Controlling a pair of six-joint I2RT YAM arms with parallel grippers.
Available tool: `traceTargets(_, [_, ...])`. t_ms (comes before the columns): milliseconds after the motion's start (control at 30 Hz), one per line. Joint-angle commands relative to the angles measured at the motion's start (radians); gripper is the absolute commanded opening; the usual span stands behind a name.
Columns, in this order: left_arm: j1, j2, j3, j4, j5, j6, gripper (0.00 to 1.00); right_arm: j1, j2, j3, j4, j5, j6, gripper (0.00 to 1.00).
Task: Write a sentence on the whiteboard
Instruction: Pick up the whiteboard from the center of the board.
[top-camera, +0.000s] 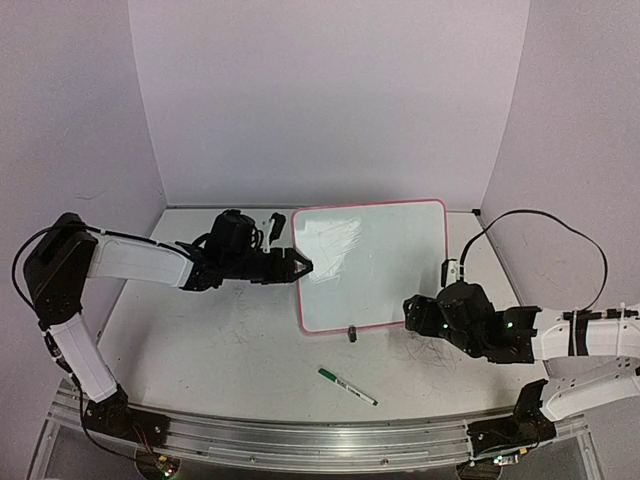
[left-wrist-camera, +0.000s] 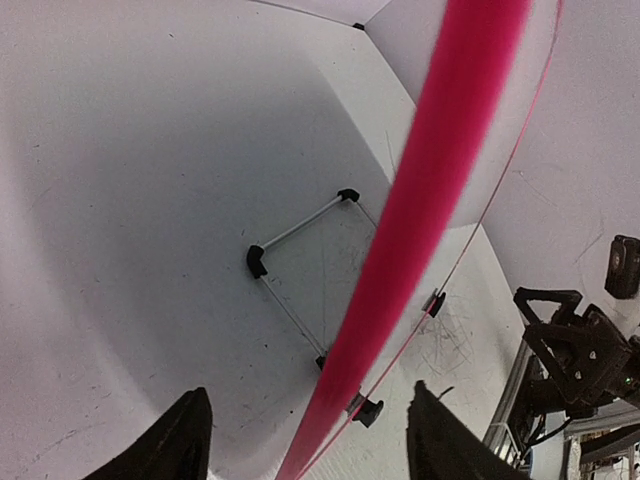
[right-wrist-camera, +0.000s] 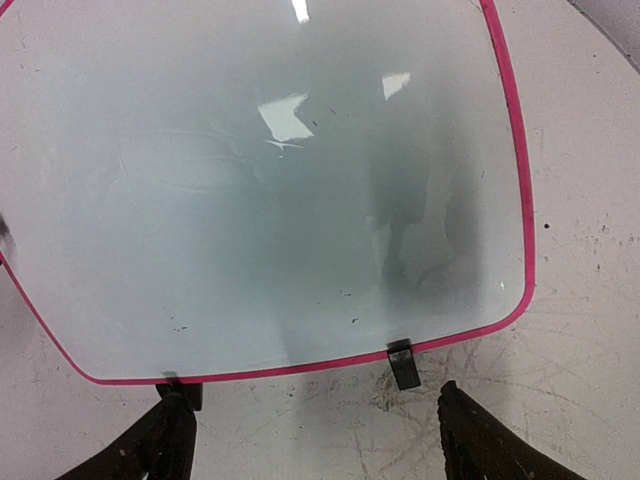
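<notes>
The whiteboard (top-camera: 380, 262) lies in the middle of the table, glossy white with a pink rim. The sentence is out of view: the board's face (right-wrist-camera: 280, 200) shows only reflections and faint smudges. My left gripper (top-camera: 303, 266) is at the board's left edge, and in the left wrist view the blurred pink rim (left-wrist-camera: 440, 170) runs between its spread jaws (left-wrist-camera: 309, 390) without touching either finger. My right gripper (top-camera: 412, 312) hovers open by the board's near right corner, with only scribbled tabletop between its fingers (right-wrist-camera: 313, 392). A black clip foot (right-wrist-camera: 403, 363) sticks out just ahead of it.
A green marker (top-camera: 347, 386) lies on the table in front of the board. A thin wire frame with black corner pieces (left-wrist-camera: 300, 262) sits beyond the board's left side. Grey scribble marks (top-camera: 430, 350) cover the tabletop near my right arm. Walls enclose the table.
</notes>
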Motion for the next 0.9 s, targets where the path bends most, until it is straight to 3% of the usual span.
traceTargets(0, [-0.035, 0.067, 0.117, 0.049, 0.008, 0.016, 0.58, 0.018, -0.004, 0.034, -0.031, 0.005, -0.020, 0.84])
traceTargets(167, [-0.054, 0.131, 0.175, 0.049, 0.001, 0.015, 0.44, 0.039, 0.018, 0.044, -0.033, 0.010, -0.021, 0.84])
traceTargets(400, [-0.080, 0.197, 0.226, 0.050, 0.015, 0.016, 0.34, 0.070, 0.063, 0.061, -0.032, 0.023, -0.010, 0.84])
traceTargets(867, [-0.115, 0.266, 0.231, 0.072, 0.000, -0.009, 0.28, 0.108, 0.161, 0.095, -0.002, -0.010, -0.034, 0.86])
